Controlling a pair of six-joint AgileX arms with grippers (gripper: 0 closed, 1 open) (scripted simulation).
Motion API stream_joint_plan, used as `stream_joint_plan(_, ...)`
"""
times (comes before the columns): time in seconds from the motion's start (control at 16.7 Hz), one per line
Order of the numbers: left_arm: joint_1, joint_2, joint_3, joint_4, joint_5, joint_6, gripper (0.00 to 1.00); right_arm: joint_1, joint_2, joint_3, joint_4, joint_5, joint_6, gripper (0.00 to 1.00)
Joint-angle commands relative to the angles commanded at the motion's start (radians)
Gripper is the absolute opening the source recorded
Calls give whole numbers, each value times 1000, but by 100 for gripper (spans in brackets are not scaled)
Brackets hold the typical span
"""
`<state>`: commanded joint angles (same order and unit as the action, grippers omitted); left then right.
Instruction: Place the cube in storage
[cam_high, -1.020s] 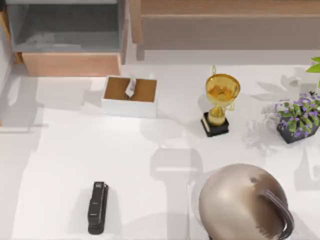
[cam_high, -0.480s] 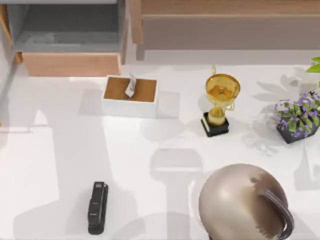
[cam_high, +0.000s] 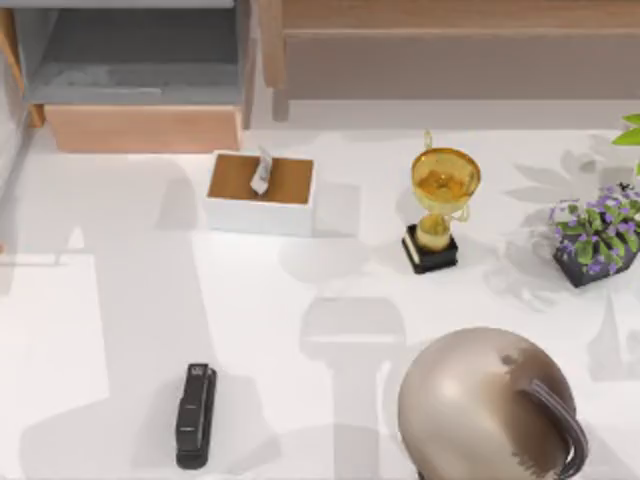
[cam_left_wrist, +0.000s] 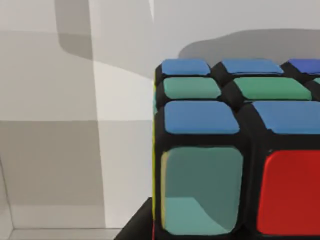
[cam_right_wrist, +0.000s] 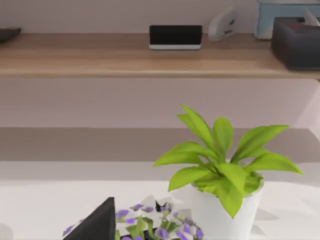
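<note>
Closest to the left wrist camera, the cube (cam_left_wrist: 235, 150) is seen very near, its black frame and blue, green and red squares cut off at the frame's edge. A dark wedge, perhaps part of the left gripper, is seen at the cube's lower corner, but whether the cube is held, or how the fingers stand, cannot be told. Behind the cube a pale surface crossed by grey shadows is seen; where the cube lies on the table cannot be made out.

From above, a black stapler (cam_high: 195, 415) is seen near the front of the white table (cam_high: 300, 300), with a large bronze-coloured sphere (cam_high: 480, 405) to its right, partly cut off. Farther back stand a white tissue box with brown top (cam_high: 261, 192), a gold trophy (cam_high: 440, 205) and, at the right edge, a purple-flowered plant (cam_high: 595, 238). At the far left, storage (cam_high: 140, 95) is seen with its tan front panel.

In the right wrist view a leafy green plant (cam_right_wrist: 222, 172) in a white pot is seen before a long wooden shelf (cam_right_wrist: 150, 55). The state of the right gripper cannot be told.
</note>
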<state>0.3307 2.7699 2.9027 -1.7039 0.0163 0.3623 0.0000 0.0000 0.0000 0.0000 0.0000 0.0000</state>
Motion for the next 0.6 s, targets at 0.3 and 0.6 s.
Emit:
stream_joint_plan(0.3, 0, 0, 0, 0, 0, 0, 45, 0, 0, 0, 0, 0, 0, 100)
stream_joint_plan(0.6, 0, 0, 0, 0, 0, 0, 83, 0, 0, 0, 0, 0, 0, 100)
